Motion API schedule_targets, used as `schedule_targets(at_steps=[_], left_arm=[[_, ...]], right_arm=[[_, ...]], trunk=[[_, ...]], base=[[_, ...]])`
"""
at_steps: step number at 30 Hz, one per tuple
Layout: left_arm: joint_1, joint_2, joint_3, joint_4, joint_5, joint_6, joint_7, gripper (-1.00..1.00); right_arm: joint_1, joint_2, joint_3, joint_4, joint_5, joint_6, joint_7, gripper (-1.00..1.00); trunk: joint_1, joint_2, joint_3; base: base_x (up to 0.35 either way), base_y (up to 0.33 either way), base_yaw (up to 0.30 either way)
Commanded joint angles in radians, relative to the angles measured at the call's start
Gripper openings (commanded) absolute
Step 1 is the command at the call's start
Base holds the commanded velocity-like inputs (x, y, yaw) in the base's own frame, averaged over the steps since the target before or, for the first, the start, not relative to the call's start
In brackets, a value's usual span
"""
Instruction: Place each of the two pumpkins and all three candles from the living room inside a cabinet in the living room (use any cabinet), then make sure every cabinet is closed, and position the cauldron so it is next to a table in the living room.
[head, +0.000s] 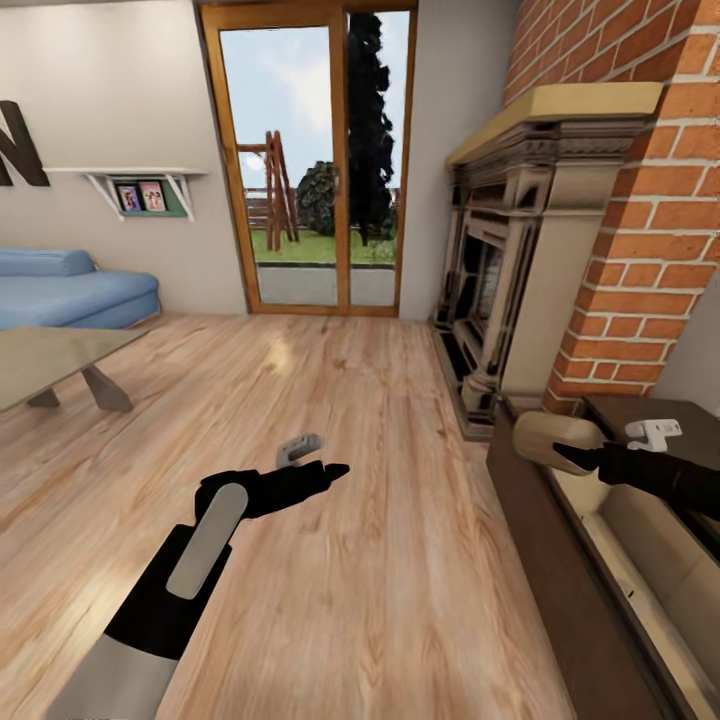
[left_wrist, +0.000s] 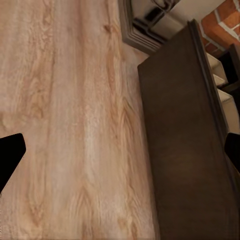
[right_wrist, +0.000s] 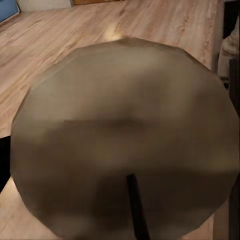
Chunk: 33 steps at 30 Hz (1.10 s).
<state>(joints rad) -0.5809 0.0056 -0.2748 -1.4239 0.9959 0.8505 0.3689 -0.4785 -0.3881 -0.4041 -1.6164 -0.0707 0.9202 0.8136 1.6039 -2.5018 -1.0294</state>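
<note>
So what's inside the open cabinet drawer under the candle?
The right end effector holds the candle over the open cabinet drawer. Its visible pale interior looks bare; the end beneath the candle and arm is covered, and the near end runs out of frame.

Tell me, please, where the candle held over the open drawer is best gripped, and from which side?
Grip the candle across its round side wall, about mid-height, coming from the cabinet side as the right gripper does now. It is a short cylinder with a flat, wicked top, so opposite curved sides suit the jaws best.

Bare floor (head: 380, 560) lies open; fireplace (head: 510, 270) flanks the pulled-out drawer (head: 650, 560).
</note>
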Motion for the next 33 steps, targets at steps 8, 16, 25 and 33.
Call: schedule_targets(at_steps=[8,16,25,33], left_arm=[[0.0,0.0,0.0,0.011,0.01,-0.001,0.011,1.0],[0.0,-0.008,-0.01,0.023,0.009,-0.007,0.01,1.0],[0.0,-0.009,-0.011,0.023,0.01,-0.007,0.01,1.0],[0.0,-0.007,-0.011,0.028,0.009,-0.007,0.011,1.0]], right_arm=[[-0.001,0.0,-0.001,0.0,-0.014,0.02,-0.003,-1.0],[0.0,0.001,0.0,0.0,-0.014,0.019,-0.003,-1.0],[-0.001,0.002,-0.03,0.0,-0.015,0.052,-0.002,-1.0],[-0.001,0.002,-0.033,0.0,-0.015,0.056,-0.002,-1.0]], trunk=[[0.0,0.0,-0.001],[0.0,0.0,-0.001],[0.0,0.0,0.0],[0.0,0.0,0.003]], base=[[0.287,0.212,-0.258],[0.265,0.232,-0.178],[0.285,0.176,-0.125],[0.327,0.051,-0.268]])
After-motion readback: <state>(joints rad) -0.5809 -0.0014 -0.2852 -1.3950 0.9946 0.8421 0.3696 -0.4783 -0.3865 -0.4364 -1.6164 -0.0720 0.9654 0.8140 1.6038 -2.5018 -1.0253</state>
